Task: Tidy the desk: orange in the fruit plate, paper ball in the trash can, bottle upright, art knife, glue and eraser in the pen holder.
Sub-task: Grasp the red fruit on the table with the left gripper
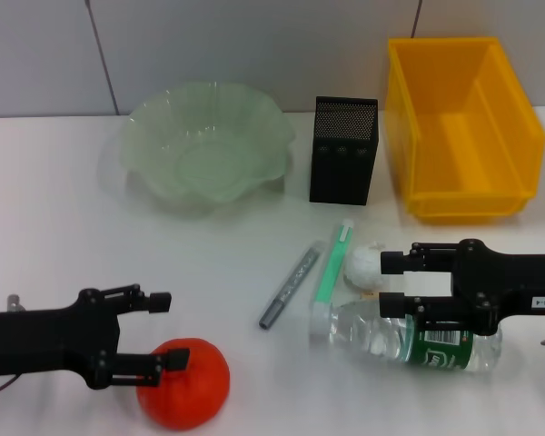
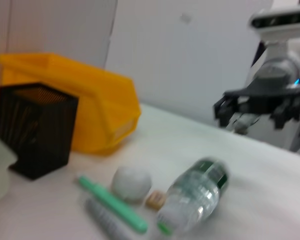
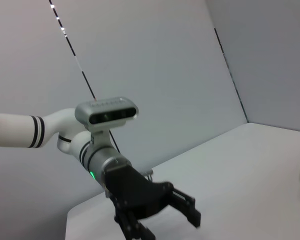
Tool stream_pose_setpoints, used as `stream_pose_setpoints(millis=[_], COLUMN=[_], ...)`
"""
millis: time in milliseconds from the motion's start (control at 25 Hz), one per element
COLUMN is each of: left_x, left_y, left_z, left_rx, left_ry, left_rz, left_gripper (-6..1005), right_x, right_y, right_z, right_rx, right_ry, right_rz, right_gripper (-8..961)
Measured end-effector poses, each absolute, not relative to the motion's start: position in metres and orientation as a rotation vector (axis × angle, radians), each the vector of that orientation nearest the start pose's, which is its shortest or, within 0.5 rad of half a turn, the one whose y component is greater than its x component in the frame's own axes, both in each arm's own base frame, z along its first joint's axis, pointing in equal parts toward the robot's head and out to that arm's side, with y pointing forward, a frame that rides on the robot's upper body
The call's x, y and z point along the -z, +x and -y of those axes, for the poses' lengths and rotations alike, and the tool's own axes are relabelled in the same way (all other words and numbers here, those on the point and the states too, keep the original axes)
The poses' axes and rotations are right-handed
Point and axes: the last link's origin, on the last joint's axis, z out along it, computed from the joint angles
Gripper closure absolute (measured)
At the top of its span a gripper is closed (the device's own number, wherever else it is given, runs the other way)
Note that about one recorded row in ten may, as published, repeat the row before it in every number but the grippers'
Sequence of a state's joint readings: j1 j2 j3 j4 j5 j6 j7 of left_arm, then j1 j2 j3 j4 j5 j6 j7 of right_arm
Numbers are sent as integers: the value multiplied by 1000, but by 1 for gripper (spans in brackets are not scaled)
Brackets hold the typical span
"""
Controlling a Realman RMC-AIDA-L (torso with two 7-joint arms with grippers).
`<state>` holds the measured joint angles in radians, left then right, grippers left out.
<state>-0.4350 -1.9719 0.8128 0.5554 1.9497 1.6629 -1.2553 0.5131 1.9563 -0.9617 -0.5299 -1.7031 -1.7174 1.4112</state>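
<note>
both arms low over the white bench point(image 1: 54, 227) near its front edge. the left end effector point(image 1: 163, 329) is spread wide, its lower finger hovering above the round orange fruit point(image 1: 183, 383) at the front left; nothing is grasped. the right end effector point(image 1: 395, 280) is likewise released, its fingers hovering above the clear plastic bottle with green label point(image 1: 409, 336), which lies on its side at the front right.

between the two, mid-bench, lie a white crumpled paper ball point(image 1: 366, 263), a green glue stick point(image 1: 332, 263) and a grey art knife point(image 1: 289, 287), close together. toward the back edge stand the pale green ruffled glass fruit plate point(image 1: 204, 145), the black mesh pen holder point(image 1: 343, 150) and the yellow plastic bin point(image 1: 463, 127) serving as trash can, all empty.

likely hazards: the round fruit may roll off the front edge if the fingers close off-centre; the bottle may roll or skid toward the paper ball when nudged.

the left wrist view reveals a small tan eraser point(image 2: 155, 200) wedged between paper ball and bottle, which the head view mostly hides. the right wrist view shows only the opposite arm's spread fingers, none of the task objects.
</note>
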Motion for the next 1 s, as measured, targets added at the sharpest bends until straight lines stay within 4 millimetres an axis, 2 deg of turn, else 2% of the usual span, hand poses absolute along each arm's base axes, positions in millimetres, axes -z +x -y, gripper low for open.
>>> stream_pose_setpoints(millis=[240,840,1000], left_x=[2,6,5], left_y=[-312,-314,-313], left_z=[-286,-285,-286], left_rx=[514,472,478], left_ry=[-2864,-2873,-2870], left_rz=[611,588,588], left_gripper=[212,243,484], right_x=[-14,-14,-14], right_y=[249,248,248], right_z=[-311,-315,-316], right_rx=[-926,-913,-908], right_ry=[-2892,-2886,-2887], right_rz=[-648,-674,-673], right_gripper=[278,279,279])
